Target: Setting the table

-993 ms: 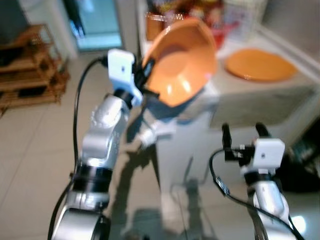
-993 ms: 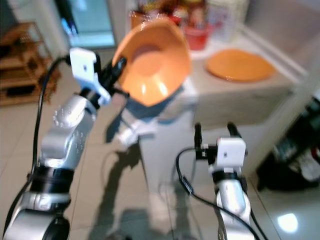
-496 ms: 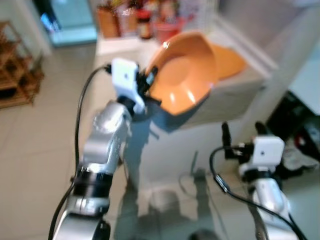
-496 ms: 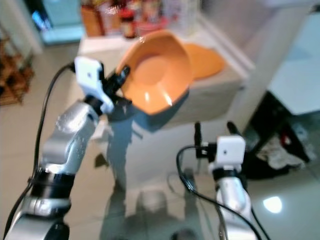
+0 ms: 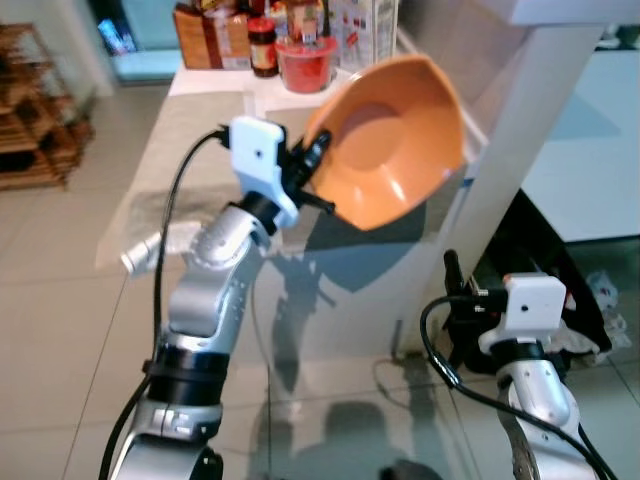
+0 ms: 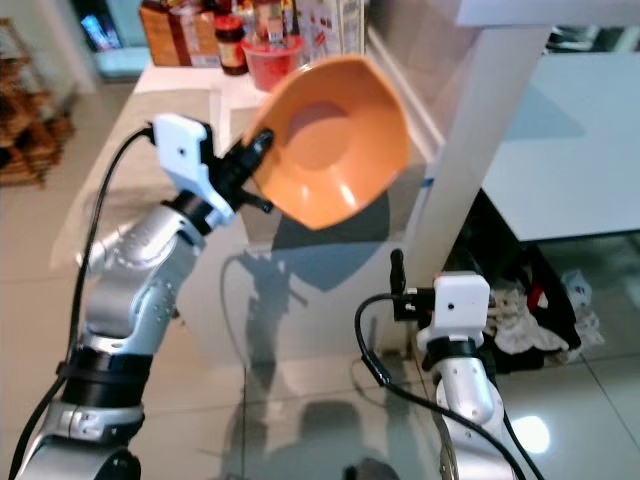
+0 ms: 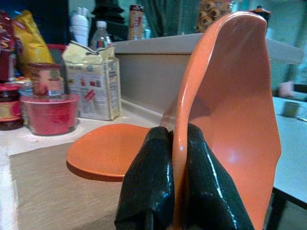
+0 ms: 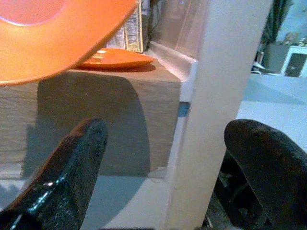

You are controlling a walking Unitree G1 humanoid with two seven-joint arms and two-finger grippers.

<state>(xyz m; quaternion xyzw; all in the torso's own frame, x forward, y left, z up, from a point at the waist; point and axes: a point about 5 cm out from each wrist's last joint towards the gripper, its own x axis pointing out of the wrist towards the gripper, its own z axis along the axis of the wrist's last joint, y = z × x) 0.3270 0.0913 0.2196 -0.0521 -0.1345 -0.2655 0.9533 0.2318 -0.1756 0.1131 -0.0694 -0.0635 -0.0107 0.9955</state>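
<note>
the grey-topped kitchen counter (image 5: 200,120) carries a flat round orange plate (image 7: 112,148) near a red plastic tub (image 5: 303,62). the glossy orange angular bowl (image 5: 395,140) hangs in the air above the counter's near end, tilted on edge, its rim pinched between the fingers of the left gripper (image 7: 173,184) — it looks stiff, light and slick, likely plastic, so a rim pinch could slip or swing; a deeper bite on the wall seems safer. the right gripper (image 8: 168,153) hangs low — fingers spread, holding nothing
</note>
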